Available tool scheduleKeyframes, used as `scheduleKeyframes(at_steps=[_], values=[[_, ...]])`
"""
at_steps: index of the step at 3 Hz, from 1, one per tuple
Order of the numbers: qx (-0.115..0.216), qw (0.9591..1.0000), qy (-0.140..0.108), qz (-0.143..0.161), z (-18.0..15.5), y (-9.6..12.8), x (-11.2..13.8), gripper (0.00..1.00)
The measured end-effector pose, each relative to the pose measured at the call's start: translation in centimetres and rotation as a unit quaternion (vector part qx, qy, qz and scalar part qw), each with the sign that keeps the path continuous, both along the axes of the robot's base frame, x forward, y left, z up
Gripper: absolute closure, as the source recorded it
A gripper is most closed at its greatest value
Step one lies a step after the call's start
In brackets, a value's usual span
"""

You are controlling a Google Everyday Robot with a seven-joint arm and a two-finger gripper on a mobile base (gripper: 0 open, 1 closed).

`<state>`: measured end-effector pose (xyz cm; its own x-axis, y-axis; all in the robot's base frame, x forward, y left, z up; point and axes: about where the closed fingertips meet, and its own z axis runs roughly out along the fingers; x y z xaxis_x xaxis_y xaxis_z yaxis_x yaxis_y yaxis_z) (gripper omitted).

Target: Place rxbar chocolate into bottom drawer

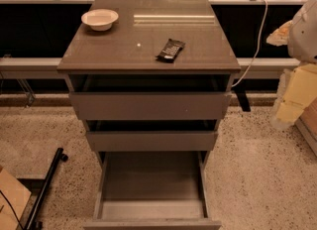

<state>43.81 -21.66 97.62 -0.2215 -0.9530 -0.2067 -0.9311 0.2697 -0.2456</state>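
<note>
The rxbar chocolate, a flat black bar with white print, lies on the cabinet top, right of centre near the front edge. The bottom drawer is pulled far out toward me, and its inside shows nothing in it. My arm hangs at the right edge of the view. The gripper points down beside the cabinet, higher than the cabinet top. It is well to the right of the bar and holds nothing that I can see.
A cream-white bowl stands at the back left of the cabinet top. The top drawer and middle drawer are slightly out. A white cable hangs right of the cabinet. A black pole and a cardboard piece lie on the floor at the left.
</note>
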Motion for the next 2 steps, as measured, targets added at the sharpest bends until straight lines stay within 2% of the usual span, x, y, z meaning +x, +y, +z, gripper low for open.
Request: scheduleKeyframes(at_steps=[1, 2], values=[[0.0, 1.0, 0.0, 0.0, 0.0, 0.0, 0.0, 0.0], [0.045, 0.9986, -0.027, 0.0, 0.7, 1.5, 2.8, 0.0]])
